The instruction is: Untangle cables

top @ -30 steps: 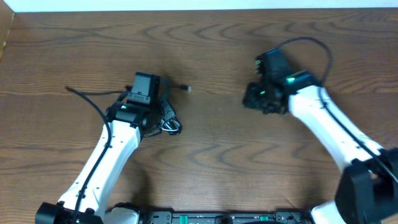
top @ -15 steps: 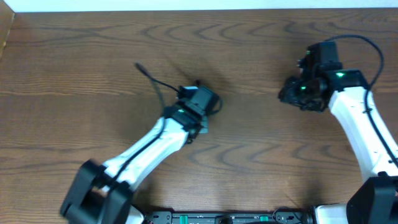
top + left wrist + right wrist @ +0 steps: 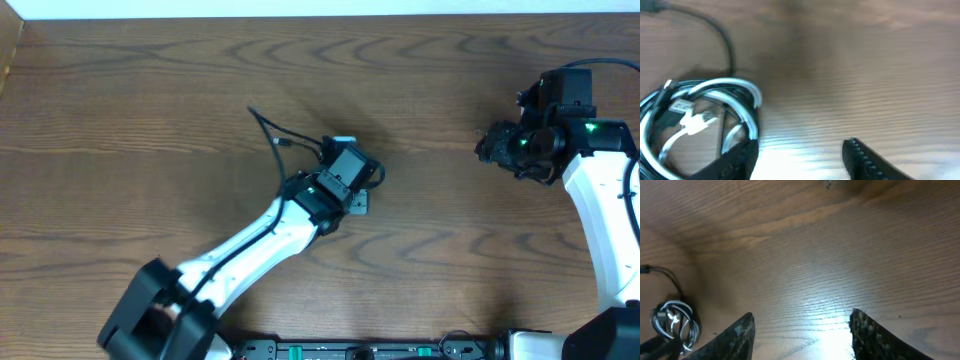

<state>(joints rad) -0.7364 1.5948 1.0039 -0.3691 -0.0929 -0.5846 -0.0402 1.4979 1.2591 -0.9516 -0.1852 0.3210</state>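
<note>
Swinging from the left of the overhead frame to its centre, the left gripper (image 3: 801, 146) has dragged the cables (image 3: 700, 115) along. Its jaws have just parted to a middling gap beside the cables. The right gripper (image 3: 801, 322), likewise half open and empty, has drawn back to the upper right. The bundle looks released but is still one coil. Overhead, the arm largely hides it, showing only the black cord (image 3: 268, 130) trailing to the upper left. The left wrist view shows the white cord (image 3: 742, 86) looped with it at lower left, against the left finger.
</note>
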